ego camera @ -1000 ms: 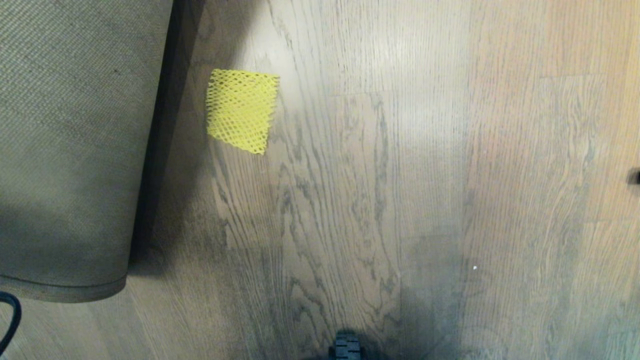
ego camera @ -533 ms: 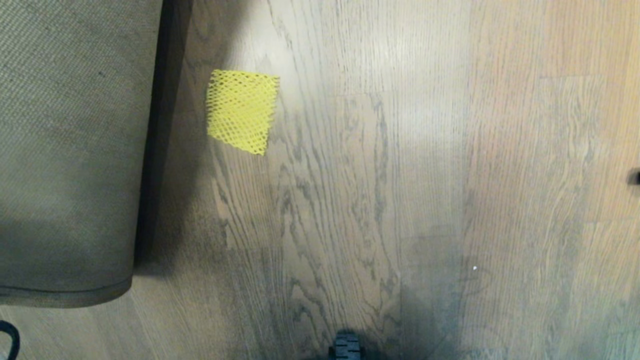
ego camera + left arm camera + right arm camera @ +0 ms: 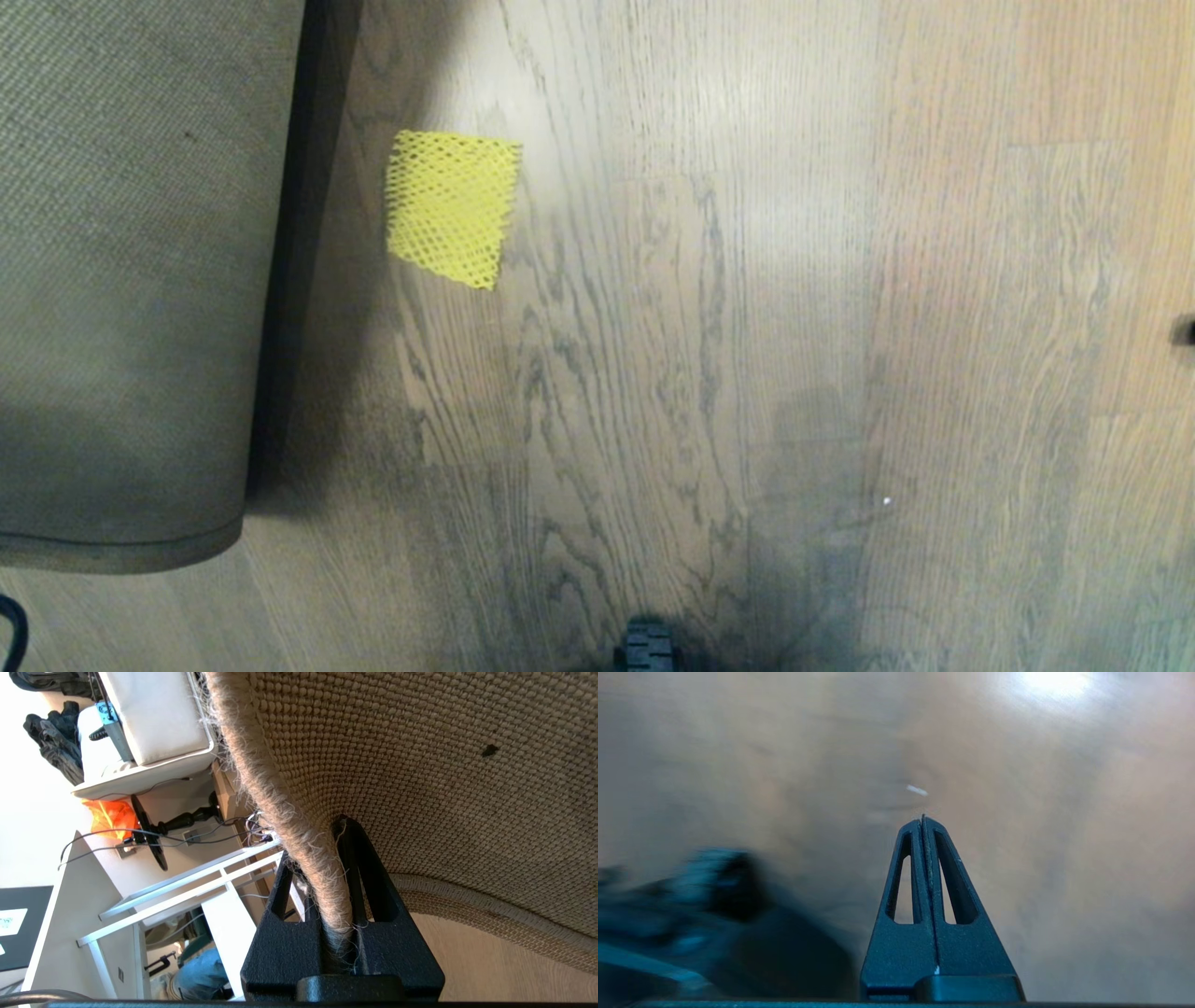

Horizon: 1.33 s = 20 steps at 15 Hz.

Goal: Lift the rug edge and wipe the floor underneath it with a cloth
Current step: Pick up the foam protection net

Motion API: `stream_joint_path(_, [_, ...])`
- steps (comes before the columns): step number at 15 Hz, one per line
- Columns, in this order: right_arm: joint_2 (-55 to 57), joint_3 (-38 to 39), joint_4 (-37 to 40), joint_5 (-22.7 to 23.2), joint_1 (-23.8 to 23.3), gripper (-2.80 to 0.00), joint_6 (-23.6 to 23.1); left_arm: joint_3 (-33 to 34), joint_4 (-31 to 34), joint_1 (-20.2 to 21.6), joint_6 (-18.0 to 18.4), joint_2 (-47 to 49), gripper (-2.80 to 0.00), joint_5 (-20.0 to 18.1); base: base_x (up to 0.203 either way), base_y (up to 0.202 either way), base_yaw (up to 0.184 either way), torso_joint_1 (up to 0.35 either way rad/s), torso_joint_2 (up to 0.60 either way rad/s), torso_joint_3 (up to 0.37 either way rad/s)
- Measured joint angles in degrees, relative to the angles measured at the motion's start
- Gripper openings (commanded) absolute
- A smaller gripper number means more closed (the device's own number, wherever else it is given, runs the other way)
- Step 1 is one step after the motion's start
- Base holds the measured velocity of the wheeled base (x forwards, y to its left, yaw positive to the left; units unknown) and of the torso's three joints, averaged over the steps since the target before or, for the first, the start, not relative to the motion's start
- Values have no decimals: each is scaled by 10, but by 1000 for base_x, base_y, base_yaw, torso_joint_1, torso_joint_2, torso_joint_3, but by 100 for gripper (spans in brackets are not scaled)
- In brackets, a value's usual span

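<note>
Brown wood-grain planks make up the floor (image 3: 709, 373), streaked with dark grain lines and lit by a pale glare near the far side. On the robot's left, the rug edge (image 3: 140, 280) is lifted off the boards and folded back so its beige coarse-woven backing faces up, with a deep shadow running along its inner side and its rounded corner nearest the robot. From the left wrist, the left claw (image 3: 327, 868) is pinching the rug's fuzzy bound border (image 3: 280, 807), the black fingers (image 3: 369, 877) pressed against either side of it. Behind it sit white furniture (image 3: 154, 718) and some cables (image 3: 154, 833). The cloth (image 3: 453, 207), a small bright yellow square of open mesh, lies flat on the floor just beside the lifted rug, apart from both claws. The right claw (image 3: 923, 826) hangs over bare floor with its fingers pressed together and nothing between them.
</note>
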Motion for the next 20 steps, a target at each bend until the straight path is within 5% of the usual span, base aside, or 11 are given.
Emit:
stream_joint_path(4, [108, -59, -22, 118, -1, -280, 7, -25, 1, 5, 1, 3, -280, 1, 0, 0, 0, 0, 0, 0])
stream_joint_path(8, [256, -76, -152, 179, 0, -280, 56, -36, 1, 8, 1, 11, -280, 3, 0, 0, 0, 0, 0, 0])
stream_joint_path(12, [426, -76, -287, 193, 24, -280, 82, -38, 0, 22, 0, 22, -280, 5, 0, 0, 0, 0, 0, 0])
stream_joint_path(16, [649, -85, -494, 151, 110, -280, 125, -39, 0, 42, 0, 31, -280, 5, 0, 0, 0, 0, 0, 0])
stream_joint_path(20, [865, -169, -731, -4, 299, -280, 181, -39, -1, 45, -2, 43, -280, 4, 0, 0, 0, 0, 0, 0])
